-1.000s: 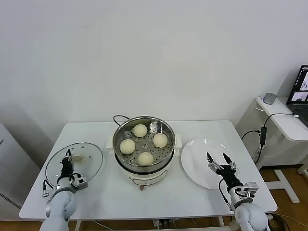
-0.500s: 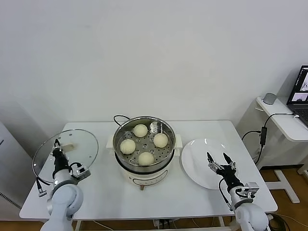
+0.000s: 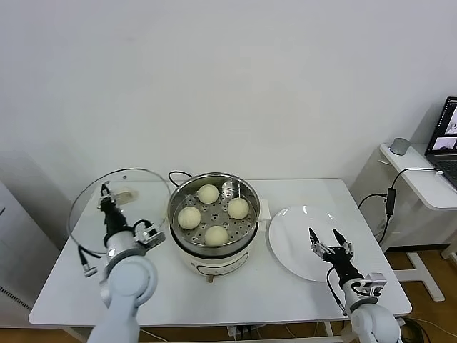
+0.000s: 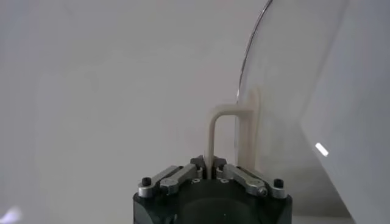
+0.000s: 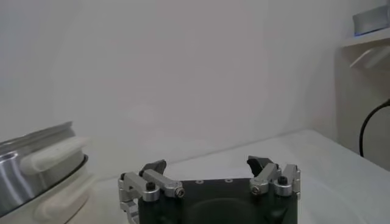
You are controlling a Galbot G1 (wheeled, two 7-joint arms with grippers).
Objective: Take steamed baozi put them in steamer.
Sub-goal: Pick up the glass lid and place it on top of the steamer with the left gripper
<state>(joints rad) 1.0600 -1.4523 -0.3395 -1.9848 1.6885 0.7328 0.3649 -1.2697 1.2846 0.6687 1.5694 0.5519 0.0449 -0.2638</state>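
Several pale round steamed baozi (image 3: 208, 194) lie on the perforated floor of the shiny steamer (image 3: 246, 230), which stands on its white cooker base mid-table. My left gripper (image 3: 106, 194) is shut on the cream handle (image 4: 213, 131) of a round glass lid (image 3: 145, 187). It holds the lid off the table, roughly level, just left of the steamer. The left wrist view shows the handle pinched in my left gripper (image 4: 208, 164), with the lid's glass (image 4: 292, 91) beyond. My right gripper (image 3: 325, 239) hovers open and empty over a white plate (image 3: 289, 225). From my right gripper (image 5: 210, 164), the steamer's side (image 5: 27, 167) shows.
A black cord (image 3: 176, 175) runs behind the steamer. Right of the table stands a white side desk (image 3: 418, 175) with a laptop (image 3: 446, 132) and a hanging cable with a power brick (image 3: 391, 194). The table's front edge lies close to both arms.
My left arm has raised the glass lid off the table's left side, kept it roughly level and carried it toward the steamer. The right gripper has barely moved.
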